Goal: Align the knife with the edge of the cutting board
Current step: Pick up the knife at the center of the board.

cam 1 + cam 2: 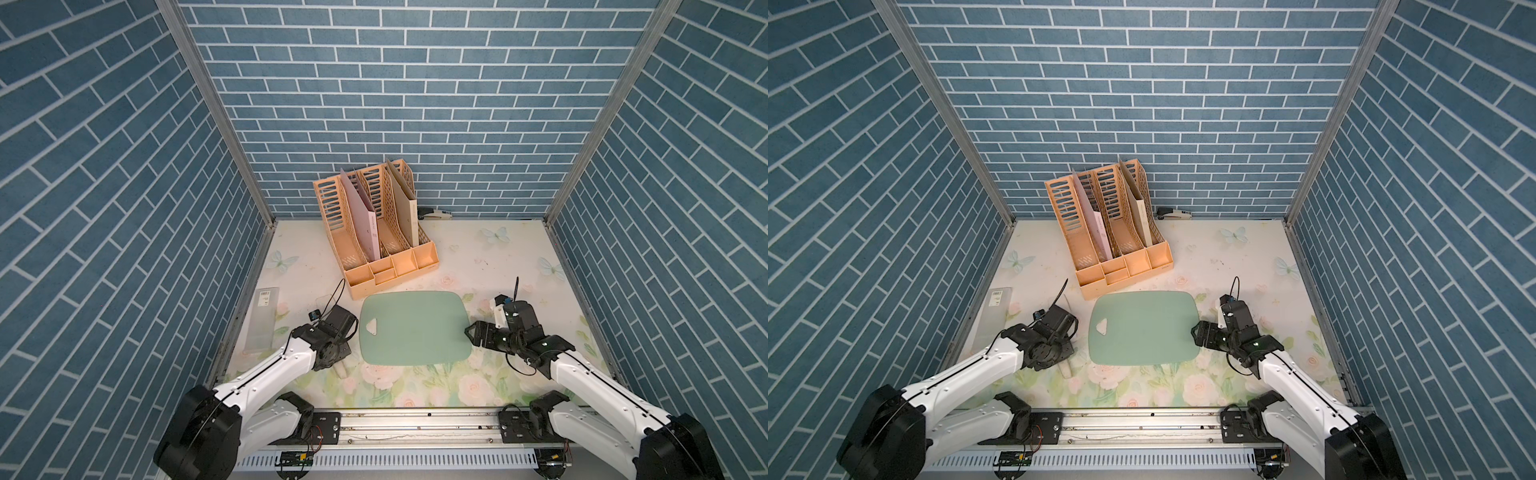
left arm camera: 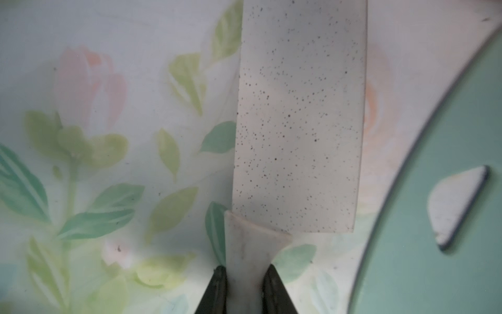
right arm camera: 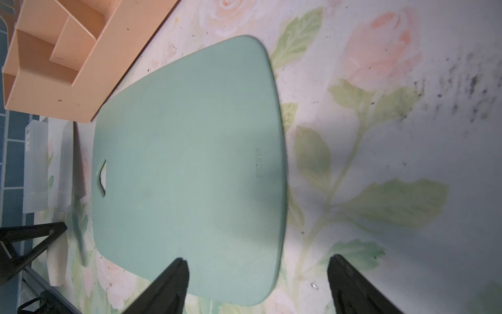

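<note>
Left pincer [image 2: 245, 288], nearest the lens, clamped on the slim handle of the knife [image 2: 297, 119], which lies flat on the worktop [image 1: 478, 257] near its left edge, just beside the holed short end of the cutting board [image 1: 415, 328]; right pincer [image 3: 258, 282] apart over the opposite end. Knife judged light, stiff, smooth; the handle is the sound hold

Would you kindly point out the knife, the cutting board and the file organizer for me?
knife [image 2: 297, 119]: left wrist view, middle of the speckled blade.
cutting board [image 1: 419, 328]: a top view, bare centre of the board.
file organizer [image 1: 405, 262]: a top view, front tray compartment.
</note>
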You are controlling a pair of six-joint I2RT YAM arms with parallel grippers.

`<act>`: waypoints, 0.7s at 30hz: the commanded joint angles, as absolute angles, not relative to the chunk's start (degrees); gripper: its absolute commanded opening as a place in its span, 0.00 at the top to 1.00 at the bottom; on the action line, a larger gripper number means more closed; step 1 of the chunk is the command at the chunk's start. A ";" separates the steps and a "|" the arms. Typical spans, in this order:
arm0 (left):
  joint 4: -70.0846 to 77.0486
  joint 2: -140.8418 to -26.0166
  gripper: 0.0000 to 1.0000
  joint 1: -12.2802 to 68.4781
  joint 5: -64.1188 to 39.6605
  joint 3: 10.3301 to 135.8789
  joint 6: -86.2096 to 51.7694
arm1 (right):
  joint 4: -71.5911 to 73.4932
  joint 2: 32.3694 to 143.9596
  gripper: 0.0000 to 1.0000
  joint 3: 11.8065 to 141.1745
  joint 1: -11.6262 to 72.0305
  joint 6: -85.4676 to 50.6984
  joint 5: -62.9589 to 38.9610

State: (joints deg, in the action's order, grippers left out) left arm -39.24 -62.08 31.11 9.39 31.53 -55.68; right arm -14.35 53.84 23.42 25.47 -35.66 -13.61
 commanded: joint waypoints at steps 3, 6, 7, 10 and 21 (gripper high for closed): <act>-43.75 -59.84 1.00 35.46 10.94 38.16 -56.31 | -15.38 54.84 0.17 25.37 24.93 -34.71 -11.28; -46.51 -60.75 1.00 41.03 12.57 42.57 -59.44 | -15.82 54.64 0.17 26.41 23.96 -35.36 -9.29; -47.37 -61.36 1.00 43.64 13.29 43.97 -61.19 | -15.74 54.45 0.17 26.67 23.36 -35.42 -9.05; -48.33 -64.04 1.00 51.17 14.15 47.14 -65.71 | -15.46 54.61 0.18 27.61 21.26 -35.34 -8.91; -46.58 -70.29 1.00 60.29 16.21 48.97 -71.67 | -15.93 58.18 0.18 29.65 15.88 -32.11 -12.21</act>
State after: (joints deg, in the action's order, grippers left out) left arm -49.30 -70.39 59.90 14.31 49.52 -71.26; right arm -15.05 57.82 28.45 16.60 -34.92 -11.33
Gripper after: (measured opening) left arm 0.234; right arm 0.817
